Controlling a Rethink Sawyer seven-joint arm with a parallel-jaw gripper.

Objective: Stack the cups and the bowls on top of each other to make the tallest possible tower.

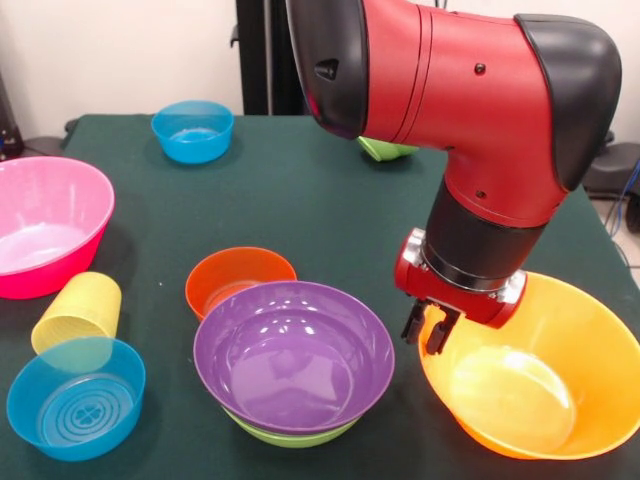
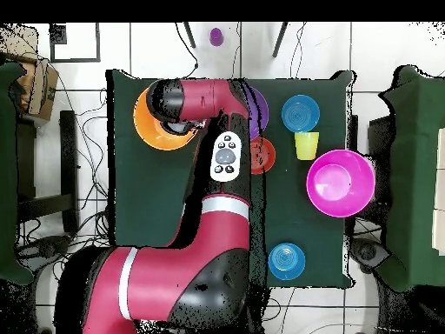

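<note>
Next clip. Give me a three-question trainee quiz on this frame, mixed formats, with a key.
1. True or false: the purple bowl sits nested in a lime green bowl.
2. Multiple choice: the gripper hangs at the rim of which bowl? A) the pink bowl B) the orange bowl C) a blue bowl
3. Fill in: the yellow cup lies on its side between the pink bowl and the near ____ bowl.

Key
1. True.
2. B, the orange bowl.
3. Blue: the near blue bowl in the front view.
</note>
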